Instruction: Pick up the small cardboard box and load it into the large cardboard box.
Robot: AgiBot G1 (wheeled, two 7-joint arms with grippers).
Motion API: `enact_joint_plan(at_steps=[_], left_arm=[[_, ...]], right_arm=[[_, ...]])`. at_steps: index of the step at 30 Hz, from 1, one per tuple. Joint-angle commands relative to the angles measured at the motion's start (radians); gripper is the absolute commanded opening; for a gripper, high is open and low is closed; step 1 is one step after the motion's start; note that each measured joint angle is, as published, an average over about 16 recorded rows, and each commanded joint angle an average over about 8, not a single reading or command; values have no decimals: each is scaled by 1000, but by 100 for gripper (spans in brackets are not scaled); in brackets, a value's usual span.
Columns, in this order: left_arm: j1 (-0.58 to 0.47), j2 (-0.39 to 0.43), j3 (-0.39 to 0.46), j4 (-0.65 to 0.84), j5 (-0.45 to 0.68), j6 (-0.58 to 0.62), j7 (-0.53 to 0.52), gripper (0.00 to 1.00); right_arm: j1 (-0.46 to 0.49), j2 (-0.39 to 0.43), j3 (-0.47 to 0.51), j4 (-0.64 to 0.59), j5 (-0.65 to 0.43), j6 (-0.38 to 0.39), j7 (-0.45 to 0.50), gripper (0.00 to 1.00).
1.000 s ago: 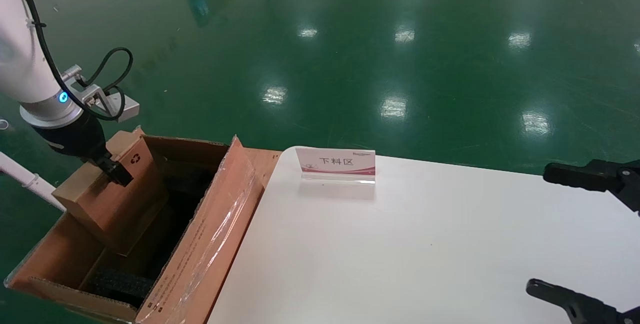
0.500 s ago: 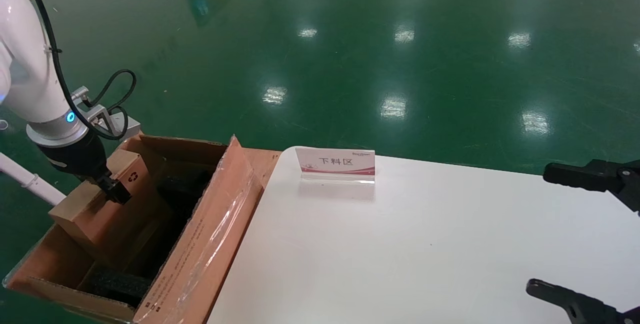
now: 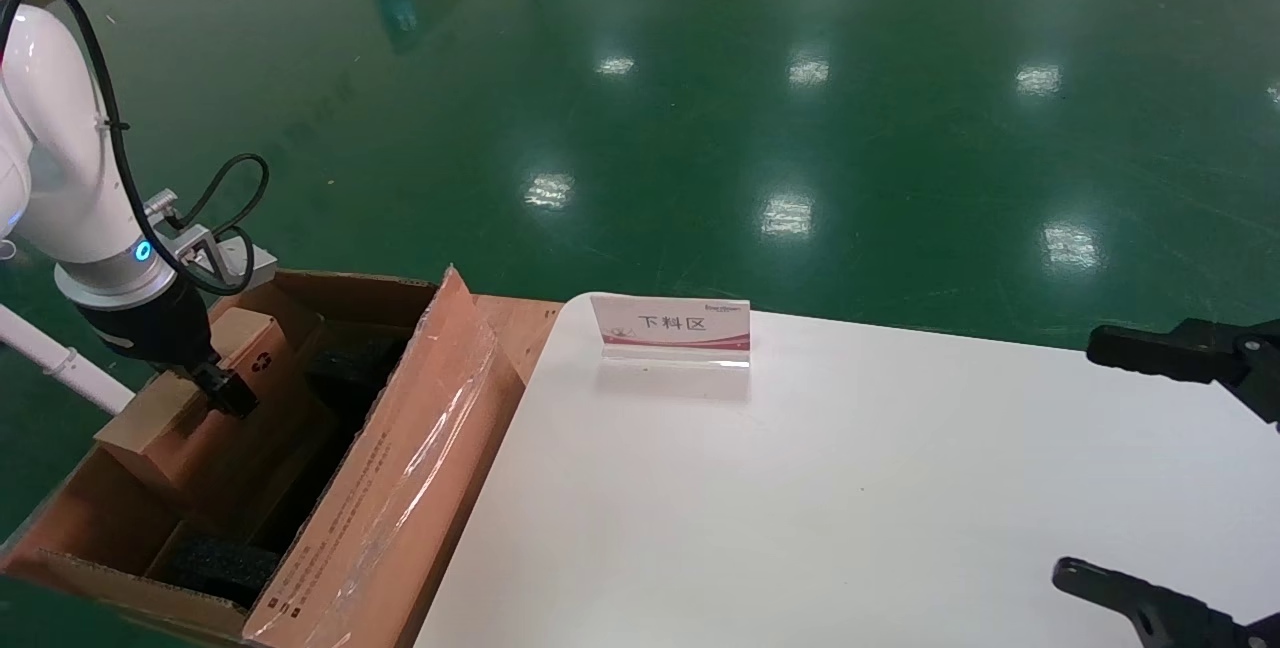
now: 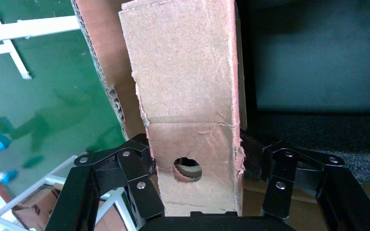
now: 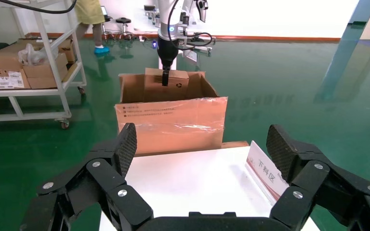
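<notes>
The right gripper (image 3: 1180,473) hangs nearest, at about 4 o'clock over the white surface (image 3: 850,488), its fingers (image 5: 125,144) spread wide with nothing between them. Farther back on the surface, around 12 o'clock, stands a small sign (image 3: 672,328) with red print. Off the surface's edge at 9 o'clock sits the large cardboard box (image 3: 390,488) on the green floor (image 3: 700,78), open at the top, its taped flap standing up along the near side, black foam (image 3: 215,568) showing inside. The left gripper (image 3: 228,390) reaches down into it, fingers (image 4: 139,185) clamped on the broad faces of the small cardboard box (image 3: 190,408). That slim box lies tilted, partly inside the carton, its long axis running from 7 o'clock up toward 1 o'clock, the far end with the recycling symbol higher. Its round hole (image 4: 188,169) sits between the fingers.
</notes>
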Motion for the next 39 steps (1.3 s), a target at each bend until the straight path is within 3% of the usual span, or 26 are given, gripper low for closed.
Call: enact_joint_plan(at_steps=[1,6,8,39], left_arm=[[1,-1,0,0,0,0,0,26],[2,-2,-1,0,0,-2,1,88],[2,-2,-1,0,0,-2,1,100],[-4,0,-3,-2,-4,-1,7,100]], right_arm=[[0,0,0,0,0,0,0,100],[0,0,0,0,0,0,0,100],[0,0,0,0,0,0,0,100],[0,0,0,0,0,0,0,100]])
